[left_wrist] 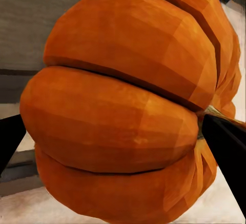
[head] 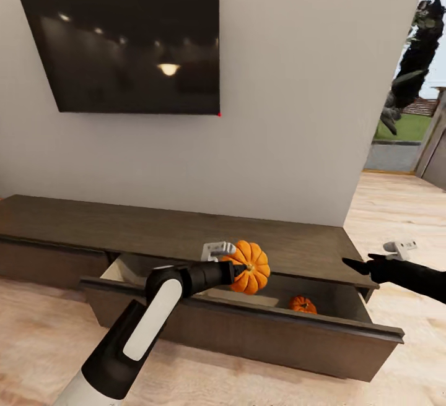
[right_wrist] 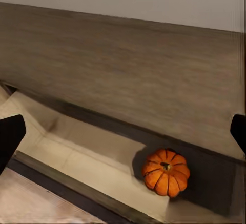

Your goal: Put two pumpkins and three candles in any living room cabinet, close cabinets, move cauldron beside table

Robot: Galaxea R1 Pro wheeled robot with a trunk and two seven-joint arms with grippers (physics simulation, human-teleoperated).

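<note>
Now the left gripper (head: 238,268) is closed around the pumpkin (head: 249,267), a bright orange ribbed one at the frame's centre, held above the open drawer (head: 248,325) of the cabinet (head: 155,226). I judge the next move is to lower and release it beside the second pumpkin (head: 302,304), already inside at lower right. The right gripper (head: 359,265) waits with fingers apart at right.

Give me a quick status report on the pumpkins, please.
Left gripper shut on a pumpkin over the open drawer. Right gripper open, empty. Second pumpkin already inside. Nothing in the way.
</note>
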